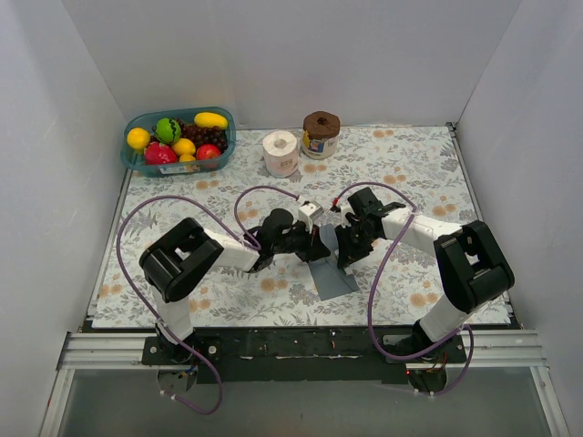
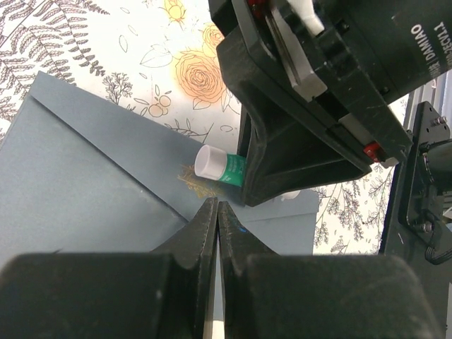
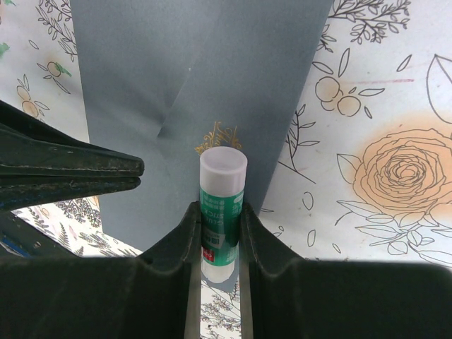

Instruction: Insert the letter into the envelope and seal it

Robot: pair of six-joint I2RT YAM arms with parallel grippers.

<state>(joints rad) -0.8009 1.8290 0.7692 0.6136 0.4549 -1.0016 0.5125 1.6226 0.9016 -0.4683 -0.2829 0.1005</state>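
left end effector (image 2: 217, 206) closed over envelope (image 2: 78, 191) | right end effector (image 3: 220, 212) clamps glue stick (image 3: 223, 169)

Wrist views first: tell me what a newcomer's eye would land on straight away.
A green glue stick with a white cap sits clamped in the jaws of the right gripper, its cap close to the gold seal on the dark grey envelope mid-table. The left gripper, jaws shut, is beside it over the envelope. In the far left corner, a teal basket of bright fruit stands out.
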